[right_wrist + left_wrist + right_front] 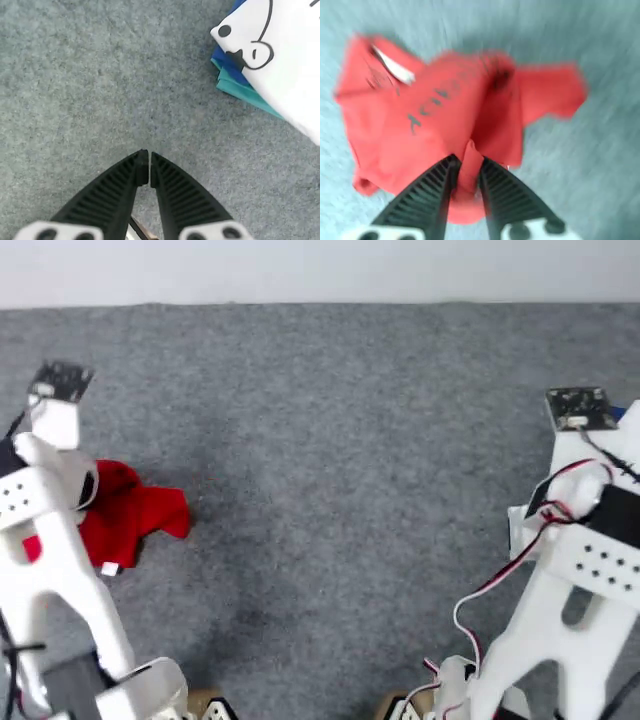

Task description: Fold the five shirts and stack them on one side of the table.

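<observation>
high view: left arm [50,540] overlaps red shirt [140,510]; stack [280,50] cut off.

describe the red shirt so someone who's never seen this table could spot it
On the grey table, look to the side where the left arm stands. The red shirt lies crumpled, a fold pinched in the left pincer. It is the only red, unfolded garment; the folded stack by the right arm is white, blue and teal.

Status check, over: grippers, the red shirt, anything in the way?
Left gripper shut on red shirt, crumpled, not folded. Right gripper shut, empty. Folded stack off to its side, not touching.
</observation>
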